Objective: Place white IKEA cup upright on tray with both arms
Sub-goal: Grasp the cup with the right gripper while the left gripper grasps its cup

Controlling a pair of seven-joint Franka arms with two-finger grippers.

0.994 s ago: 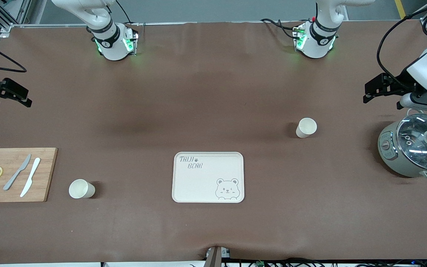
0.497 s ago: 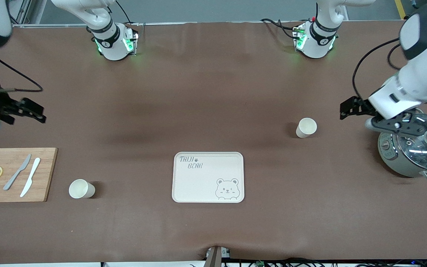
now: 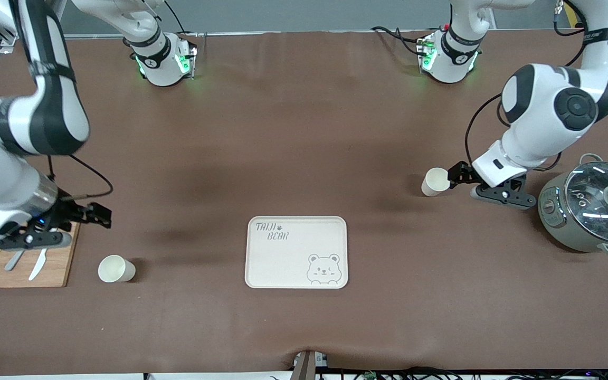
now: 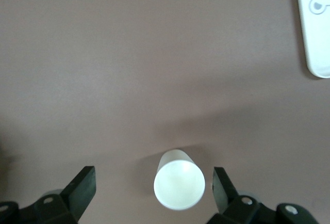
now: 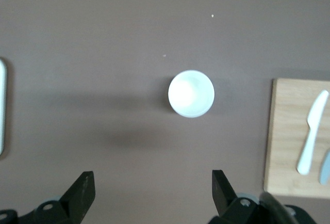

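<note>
The right arm covers part of the cutting board [image 3: 56,264] at the left edge of the front view, hiding the knife handles and part of one lemon slice. The left claw [image 3: 454,173] sits in the right half of that frame, just beside a white cup [image 3: 435,181], apart from it; the left wrist view shows its fingers [image 4: 81,188] spread wide with the cup low between them, gripping nothing. The right claw [image 3: 101,214] hangs over the brown surface [image 3: 304,132] at lower left, above a second cup [image 3: 116,268], fingers [image 5: 82,190] wide apart and empty. The tray [image 3: 296,252] lies low in the centre, bare, well apart from both cups. Half a second ago both claws were nearer the frame's edges; both have swung inward toward their cups. The pot [image 3: 589,211] stands at the right edge.
</note>
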